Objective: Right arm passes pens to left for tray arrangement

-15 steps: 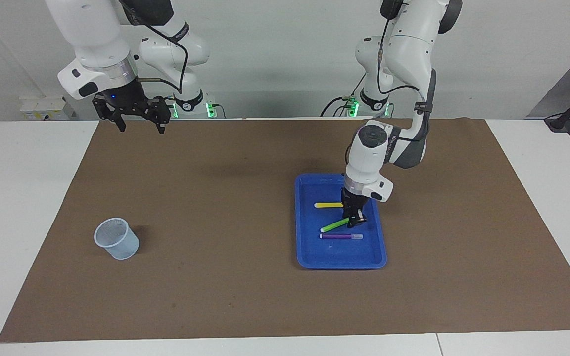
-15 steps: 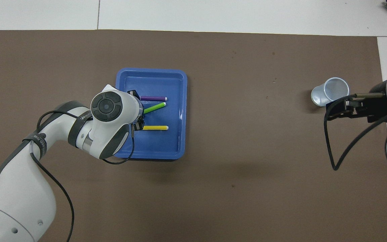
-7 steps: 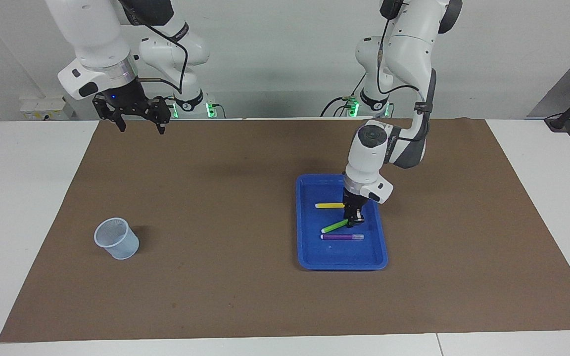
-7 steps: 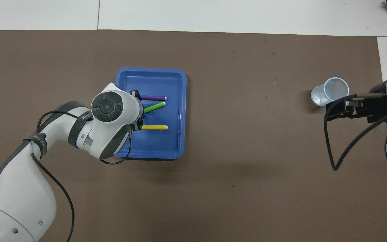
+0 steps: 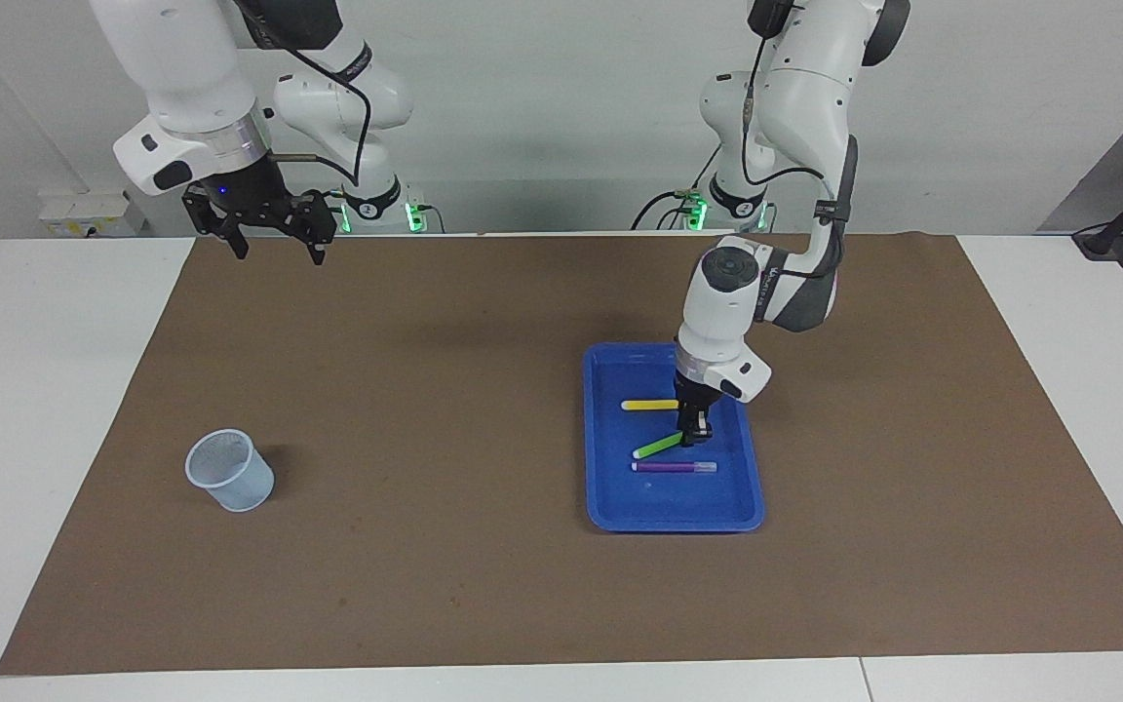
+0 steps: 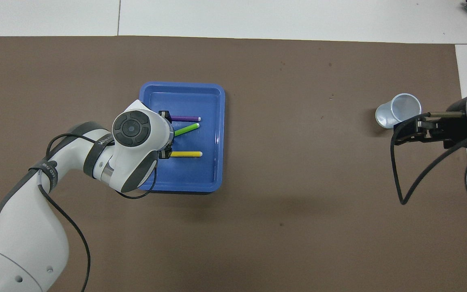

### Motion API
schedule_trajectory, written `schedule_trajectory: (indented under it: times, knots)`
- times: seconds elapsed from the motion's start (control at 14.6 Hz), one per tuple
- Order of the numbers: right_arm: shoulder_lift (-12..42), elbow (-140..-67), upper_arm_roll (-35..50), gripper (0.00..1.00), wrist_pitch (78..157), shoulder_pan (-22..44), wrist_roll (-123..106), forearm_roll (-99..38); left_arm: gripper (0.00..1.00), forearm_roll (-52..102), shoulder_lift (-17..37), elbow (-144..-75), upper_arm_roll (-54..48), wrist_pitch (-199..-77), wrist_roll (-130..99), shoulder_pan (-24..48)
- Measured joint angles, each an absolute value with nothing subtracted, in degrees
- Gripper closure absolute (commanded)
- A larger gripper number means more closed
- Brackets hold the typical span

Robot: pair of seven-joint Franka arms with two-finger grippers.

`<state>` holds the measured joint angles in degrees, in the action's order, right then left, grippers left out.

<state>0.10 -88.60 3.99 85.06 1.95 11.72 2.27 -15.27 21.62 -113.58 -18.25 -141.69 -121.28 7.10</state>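
The blue tray lies on the brown mat toward the left arm's end. Three pens lie in it: the yellow pen nearest the robots, the green pen slanted in the middle, and the purple pen farthest. My left gripper points down into the tray, part open around the green pen's end. In the overhead view its wrist hides that end. My right gripper waits open and holds nothing, up over the mat's edge at the right arm's end.
A translucent bluish cup stands on the mat toward the right arm's end, farther from the robots than the spot under my right gripper. The brown mat covers most of the white table.
My left wrist has turned slightly over the tray, with its fingers a little tighter at the green pen's end. The pens have barely moved. The right arm is still.
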Motion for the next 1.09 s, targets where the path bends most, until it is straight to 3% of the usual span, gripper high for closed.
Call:
schedule_trajectory:
  times: [0.62, 0.96, 1.03, 1.09]
  knots:
    - [0.1, -88.6, 4.0, 0.0, 85.1, 2.0, 12.6, 2.3, 0.75, -15.4, 21.5, -113.5, -18.4, -139.7, -119.5, 7.1]
    - [0.1, -88.6, 4.0, 0.0, 85.1, 2.0, 12.7, 2.3, 0.74, -15.4, 21.5, -113.1, -18.3, -138.8, -119.4, 7.1]
    - [0.1, -88.6, 4.0, 0.0, 85.1, 2.0, 12.7, 2.3, 0.68, -15.4, 21.5, -113.1, -18.3, -138.8, -119.3, 7.1]
    - [0.1, -88.6, 4.0, 0.0, 85.1, 2.0, 12.7, 2.3, 0.51, -15.4, 21.5, -113.1, -18.3, -138.8, -119.3, 7.1]
